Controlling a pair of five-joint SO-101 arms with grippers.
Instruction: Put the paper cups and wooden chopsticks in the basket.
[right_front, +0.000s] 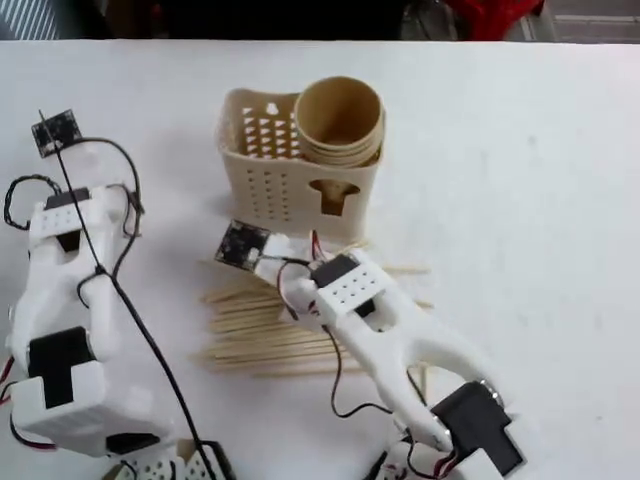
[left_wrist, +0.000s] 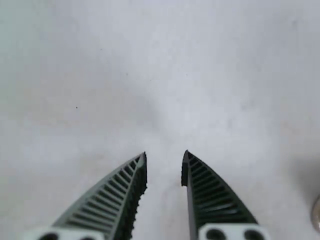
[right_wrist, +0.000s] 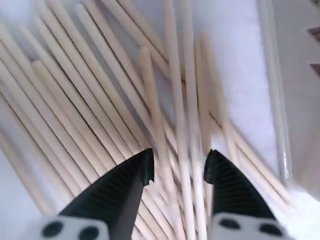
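Wooden chopsticks (right_front: 250, 335) lie flat, pointing side to side; paper cups (right_front: 340, 120) nest inside the basket (right_front: 260, 190); my left claw (left_wrist: 164, 160) and right claw (right_wrist: 177, 167) gape

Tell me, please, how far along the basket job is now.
Done: the paper cups sit stacked inside the basket. In hand: nothing gripped yet; the right gripper is open over the wooden chopsticks, which lie spread on the table. To do: all the chopsticks. The left gripper is open over bare table.

A white table (right_front: 520, 150), a red object (right_front: 495, 12) beyond its far edge.
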